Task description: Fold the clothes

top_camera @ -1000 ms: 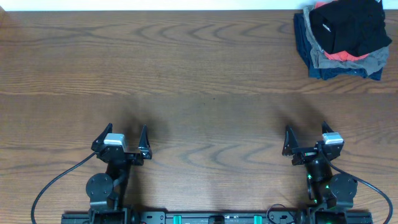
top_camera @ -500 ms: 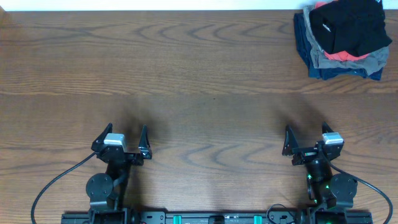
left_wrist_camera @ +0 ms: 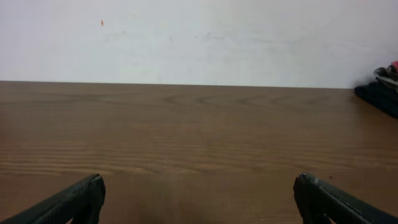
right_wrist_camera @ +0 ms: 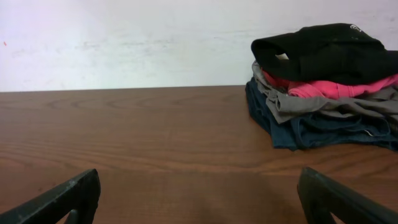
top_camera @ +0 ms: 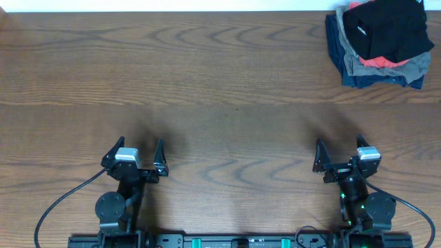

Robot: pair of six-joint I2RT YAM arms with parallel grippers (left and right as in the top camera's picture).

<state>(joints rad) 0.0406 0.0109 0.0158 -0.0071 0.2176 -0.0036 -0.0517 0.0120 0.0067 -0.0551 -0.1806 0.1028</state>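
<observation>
The black garment lies bunched on top of a pile at the table's far right corner; it shows in the right wrist view too. My left gripper is open and empty near the front left edge. My right gripper is open and empty near the front right, far from the pile. In both wrist views the fingertips stand wide apart over bare wood.
Under the black garment lie a pink-red shirt, a grey garment and a navy one. The pile's edge shows at the right of the left wrist view. A white wall backs the wooden table.
</observation>
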